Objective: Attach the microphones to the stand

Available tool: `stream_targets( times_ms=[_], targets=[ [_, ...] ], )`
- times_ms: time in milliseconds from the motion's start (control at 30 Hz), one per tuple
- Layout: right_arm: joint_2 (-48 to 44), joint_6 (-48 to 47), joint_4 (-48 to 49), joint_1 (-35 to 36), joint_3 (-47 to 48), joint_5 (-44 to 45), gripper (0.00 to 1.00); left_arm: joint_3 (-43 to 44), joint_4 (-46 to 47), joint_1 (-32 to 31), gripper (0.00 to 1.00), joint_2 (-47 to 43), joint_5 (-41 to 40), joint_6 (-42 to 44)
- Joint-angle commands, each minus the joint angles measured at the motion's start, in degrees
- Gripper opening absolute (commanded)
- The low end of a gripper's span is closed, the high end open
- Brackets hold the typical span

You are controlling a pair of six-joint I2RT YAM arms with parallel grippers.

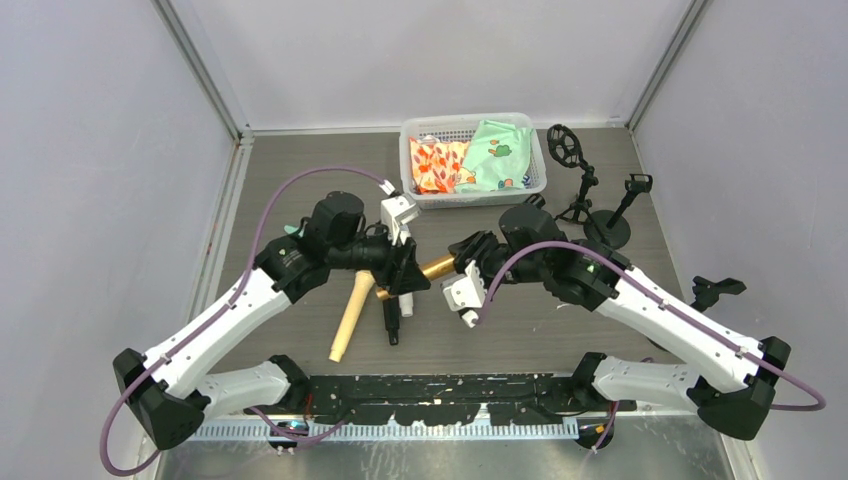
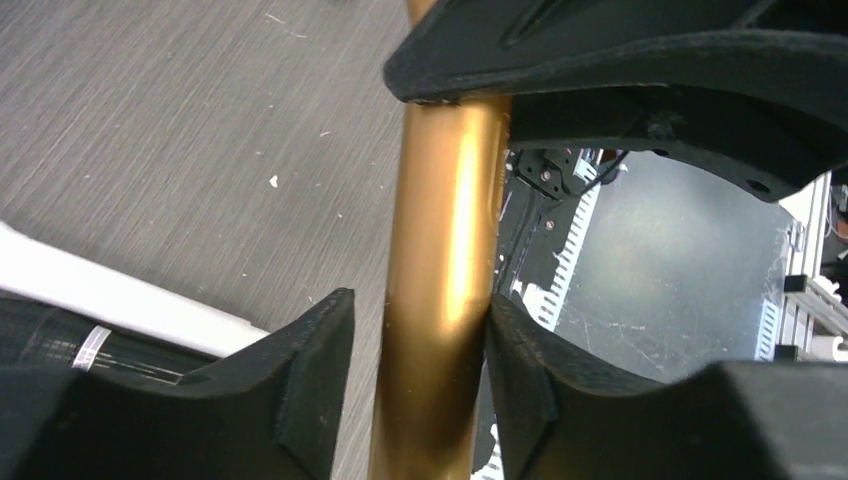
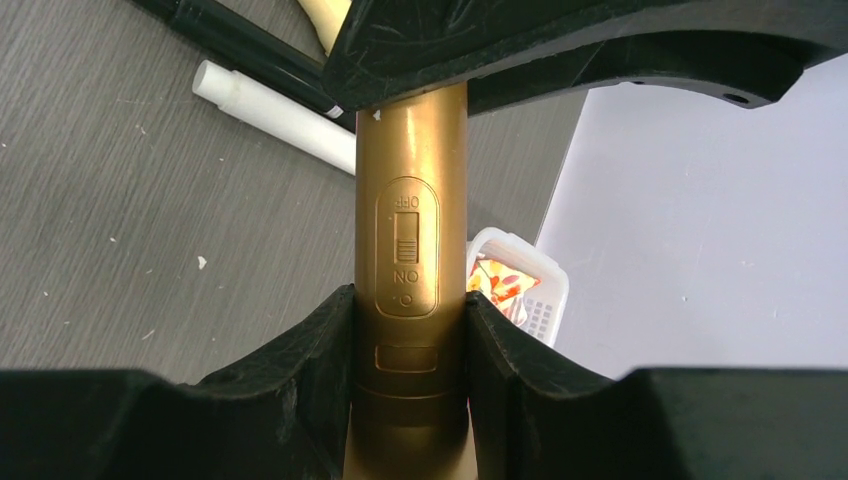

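Note:
A gold microphone (image 1: 437, 267) hangs above the middle of the table between my two grippers. My right gripper (image 1: 464, 262) is shut on it just below the ON/OFF switch (image 3: 407, 250), with both fingers pressed on the body. My left gripper (image 1: 405, 270) sits around its other end (image 2: 445, 260). One finger (image 2: 515, 350) touches it and a narrow gap shows beside the other finger (image 2: 320, 350). A beige microphone (image 1: 350, 315) and a black microphone (image 1: 392, 318) lie on the table below. The stand (image 1: 608, 228) with its clip (image 1: 637, 184) is at the back right.
A white basket (image 1: 475, 195) with patterned cloths stands at the back centre. A second small stand with a round mount (image 1: 566, 147) is next to it. A white cylinder (image 1: 407, 304) lies by the black microphone. A black clip (image 1: 716, 290) lies at the right edge.

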Motion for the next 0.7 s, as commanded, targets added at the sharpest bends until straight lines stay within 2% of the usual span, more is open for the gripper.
stream_targets(
  times_ms=[0,200,233,300,367,500,600,667],
  targets=[
    [-0.3,-0.8,5.3,0.2,1.7,-0.1,0.18,-0.6,2.3,-0.5,0.42,0.2,3.3,-0.2],
    [-2.1,2.9,12.0,0.3,-1.7,0.7,0.46,-1.1,2.2,-0.5,0.01,-0.4,1.9,-0.4],
    [-2.6,4.2,13.4,0.3,-2.5,0.9,0.5,-1.2,2.4,-0.5,0.0,-0.6,1.0,-0.4],
    [-3.9,8.8,17.4,0.2,-4.2,1.8,0.68,-1.3,2.4,-0.5,0.0,-1.0,-1.2,-0.4],
    [-5.5,15.3,22.2,0.2,-6.4,3.0,0.76,-1.4,2.7,-0.5,0.0,-1.7,-3.4,-0.4],
    [-8.6,35.3,32.9,0.3,-11.0,7.6,0.79,-3.1,5.8,-0.5,0.0,-4.1,-8.8,-1.4],
    [-10.6,49.6,43.3,0.2,-16.1,15.0,0.79,-4.4,8.3,-0.5,0.0,-5.7,-12.3,-2.1],
    [-11.8,59.3,46.6,0.2,-18.5,20.3,0.79,-5.1,9.9,-0.5,0.0,-6.6,-14.2,-2.8]
  ],
)
